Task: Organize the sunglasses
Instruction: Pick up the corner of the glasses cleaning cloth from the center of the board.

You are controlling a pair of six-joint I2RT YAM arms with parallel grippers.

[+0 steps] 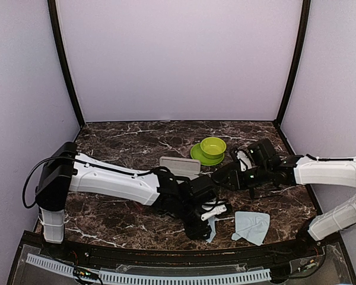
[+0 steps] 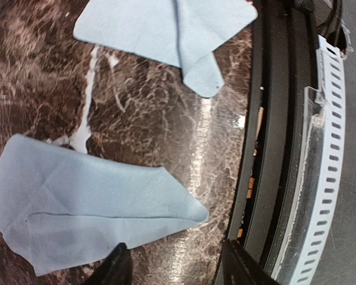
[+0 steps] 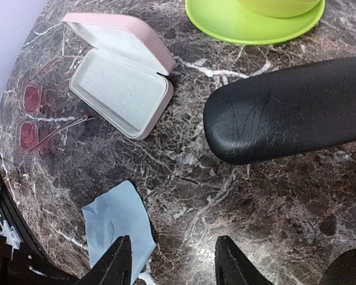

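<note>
We reckon the pink case (image 3: 121, 89) lies open beside the red glasses (image 3: 32, 116) to take them; our left gripper (image 2: 173, 258) and right gripper (image 3: 173, 246) both gape, empty.

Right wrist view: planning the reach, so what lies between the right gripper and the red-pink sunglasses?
A light blue cloth, just ahead of the right gripper; past it, bare table up to the red-pink sunglasses. The right wrist view shows this.
</note>
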